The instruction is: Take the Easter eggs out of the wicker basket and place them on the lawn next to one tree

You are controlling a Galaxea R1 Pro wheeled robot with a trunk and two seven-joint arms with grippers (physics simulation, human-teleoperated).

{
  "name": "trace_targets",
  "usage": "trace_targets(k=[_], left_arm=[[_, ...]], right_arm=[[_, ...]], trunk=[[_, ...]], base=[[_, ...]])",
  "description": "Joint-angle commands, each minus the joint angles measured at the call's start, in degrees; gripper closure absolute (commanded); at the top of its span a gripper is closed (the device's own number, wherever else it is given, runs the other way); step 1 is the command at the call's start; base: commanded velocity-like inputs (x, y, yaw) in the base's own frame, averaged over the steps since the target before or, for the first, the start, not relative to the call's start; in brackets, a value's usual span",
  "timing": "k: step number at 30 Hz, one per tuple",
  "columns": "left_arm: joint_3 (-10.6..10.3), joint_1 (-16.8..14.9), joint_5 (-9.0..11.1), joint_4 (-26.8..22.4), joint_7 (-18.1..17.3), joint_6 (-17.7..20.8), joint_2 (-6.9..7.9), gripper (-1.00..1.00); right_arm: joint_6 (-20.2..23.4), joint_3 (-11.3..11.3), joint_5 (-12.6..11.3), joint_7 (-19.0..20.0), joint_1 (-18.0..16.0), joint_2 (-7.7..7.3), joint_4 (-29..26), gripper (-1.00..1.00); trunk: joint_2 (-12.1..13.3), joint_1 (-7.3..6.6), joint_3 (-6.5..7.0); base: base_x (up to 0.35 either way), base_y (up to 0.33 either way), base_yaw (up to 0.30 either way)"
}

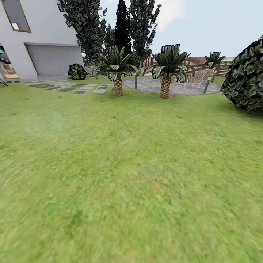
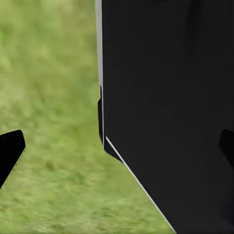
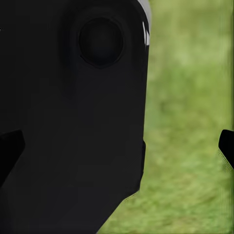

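— Rolling across the lawn (image 1: 131,175), are you? Where are the eggs?

— Can't say. From my head camera I see open grass running up to two palms (image 1: 117,73), a round grey stone patio (image 1: 171,86) behind them with a wicker chair (image 1: 199,76) on it, a line of stepping stones (image 1: 69,87) toward the house (image 1: 33,36), and a dark leafy bush (image 1: 246,76) at the right edge. Neither basket nor eggs turn up among any of that.

— And a tree to put them by?

— Tall mottled-green trees (image 1: 140,25) stand behind the palms, with a black conifer between them. Those palms and the conifer are not what I want; the leafy ones could serve, I judge, though their trunks are mostly hidden.

— What are your grippers doing?

— Left gripper (image 2: 119,148): fingertips far apart at either edge of its wrist picture, nothing between them. Right gripper (image 3: 119,148): likewise spread wide and empty. Both wrist cameras look down past my own dark body panels (image 2: 170,97) at blurred grass, which suggests the arms hang tucked at my sides for travel, not reaching.

— Any writing anywhere?

— None legible. No label on my panels, no sign on the house or its garage door (image 1: 54,58).

— So how far along?

— I'd guess at the very start: find the basket first.
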Motion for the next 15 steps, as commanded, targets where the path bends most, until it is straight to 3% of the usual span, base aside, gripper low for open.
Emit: trace_targets(k=[1, 5, 15], left_arm=[[0.04, -0.02, 0.07, -0.01, -0.04, -0.02, 0.00, -1.00], [0.04, -0.02, 0.07, -0.01, -0.04, -0.02, 0.00, -1.00], [0.04, -0.02, 0.07, -0.01, -0.04, -0.01, 0.00, -1.00]], right_arm=[[-0.19, 0.02, 0.01, 0.02, -0.03, 0.00, 0.05, -1.00], [-0.27, 0.02, 0.08, 0.19, -0.03, 0.07, 0.13, -1.00], [-0.28, 0.02, 0.10, 0.22, -0.03, 0.08, 0.20, -1.00]], trunk=[[-0.02, 0.03, -0.05], [-0.02, 0.03, -0.05], [-0.02, 0.03, -0.05]], base=[[0.343, 0.000, 0.000], [0.343, 0.000, 0.146], [0.343, 0.000, 0.282]])
